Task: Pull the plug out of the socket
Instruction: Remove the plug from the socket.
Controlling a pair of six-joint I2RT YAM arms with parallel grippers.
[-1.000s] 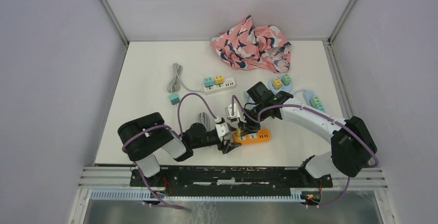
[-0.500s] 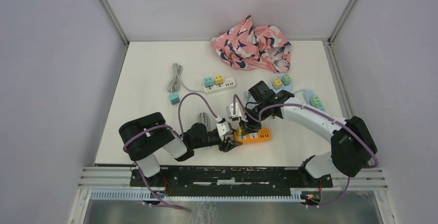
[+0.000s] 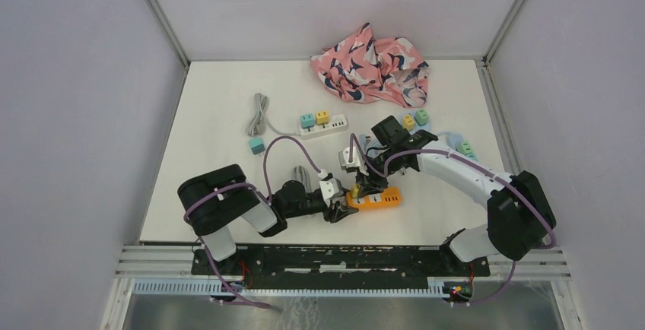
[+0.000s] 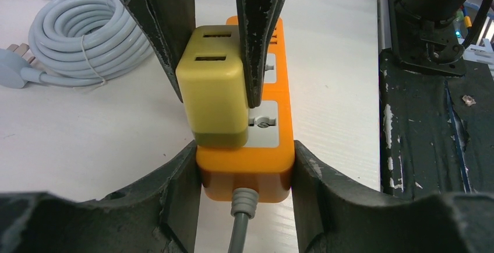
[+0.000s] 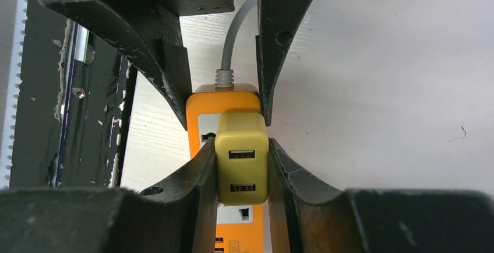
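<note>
Left end effector (image 4: 244, 174) clamped on the cable end of the orange power strip (image 5: 221, 98), flat on the tabletop (image 3: 228, 178). Right end effector (image 5: 242, 171) clamped on the yellow plug (image 4: 212, 90), which sits on the strip just ahead of the left fingertips.

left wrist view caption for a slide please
Left gripper braces the orange power strip while the right gripper pinches the yellow plug seated on it.

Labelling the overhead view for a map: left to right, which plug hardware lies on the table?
Small teal cube adapter, white power strip, orange power strip, green adapters near the right edge.
</note>
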